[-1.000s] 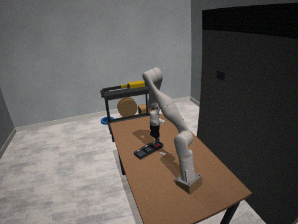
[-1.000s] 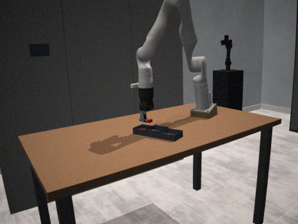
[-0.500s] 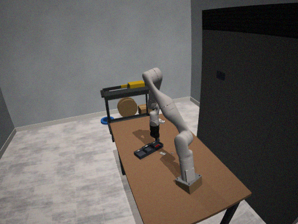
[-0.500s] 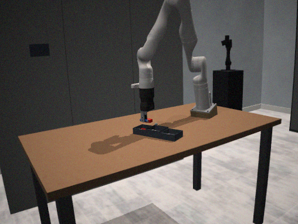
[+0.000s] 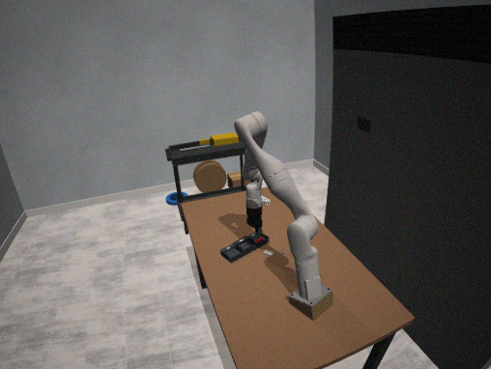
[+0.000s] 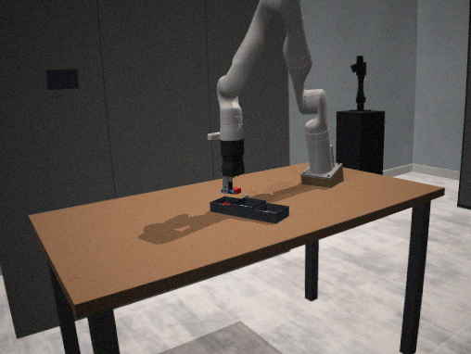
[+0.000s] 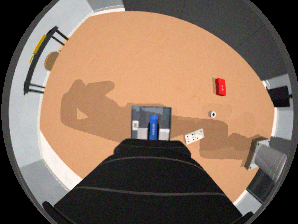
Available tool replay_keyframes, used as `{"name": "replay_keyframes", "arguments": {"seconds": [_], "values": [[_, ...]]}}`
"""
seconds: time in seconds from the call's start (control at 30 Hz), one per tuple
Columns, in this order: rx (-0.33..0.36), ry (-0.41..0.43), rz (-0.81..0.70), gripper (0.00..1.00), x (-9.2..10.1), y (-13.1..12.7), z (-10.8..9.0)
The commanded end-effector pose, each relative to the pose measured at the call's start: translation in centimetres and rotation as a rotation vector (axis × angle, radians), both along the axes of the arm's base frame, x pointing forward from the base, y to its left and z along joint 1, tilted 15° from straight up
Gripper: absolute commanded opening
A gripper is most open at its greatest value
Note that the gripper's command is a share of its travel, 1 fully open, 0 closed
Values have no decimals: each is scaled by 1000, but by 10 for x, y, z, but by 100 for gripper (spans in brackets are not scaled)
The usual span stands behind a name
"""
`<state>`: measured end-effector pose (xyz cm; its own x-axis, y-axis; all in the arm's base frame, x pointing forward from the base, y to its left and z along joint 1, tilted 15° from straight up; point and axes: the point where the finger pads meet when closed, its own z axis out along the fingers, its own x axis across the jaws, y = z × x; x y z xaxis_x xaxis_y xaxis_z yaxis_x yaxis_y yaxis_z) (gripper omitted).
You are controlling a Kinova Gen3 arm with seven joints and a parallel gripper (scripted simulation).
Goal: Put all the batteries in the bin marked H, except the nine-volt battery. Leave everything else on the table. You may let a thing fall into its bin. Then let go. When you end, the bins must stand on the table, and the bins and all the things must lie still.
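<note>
Above the dark bins (image 5: 232, 259) (image 6: 248, 213) (image 7: 169, 109), fingers (image 5: 258, 231) (image 6: 225, 185) grasping a blue battery (image 6: 232, 191) (image 7: 153, 126), one end hidden, lettering unreadable

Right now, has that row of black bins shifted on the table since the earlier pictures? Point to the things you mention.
No. The row of black bins (image 5: 233, 258) (image 6: 250, 213) (image 7: 151, 107) sits in the same place against the table's (image 5: 271, 328) (image 6: 139, 264) (image 7: 135, 50) edges.
</note>
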<state>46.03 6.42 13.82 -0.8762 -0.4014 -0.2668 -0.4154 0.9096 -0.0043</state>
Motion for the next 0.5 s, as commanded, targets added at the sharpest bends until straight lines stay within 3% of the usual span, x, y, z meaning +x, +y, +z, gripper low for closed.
{"name": "replay_keyframes", "arguments": {"seconds": [0.0,0.47], "values": [[-2,3,-2,31,0,-1,-3],[-2,3,-2,31,5,1,-27]]}}
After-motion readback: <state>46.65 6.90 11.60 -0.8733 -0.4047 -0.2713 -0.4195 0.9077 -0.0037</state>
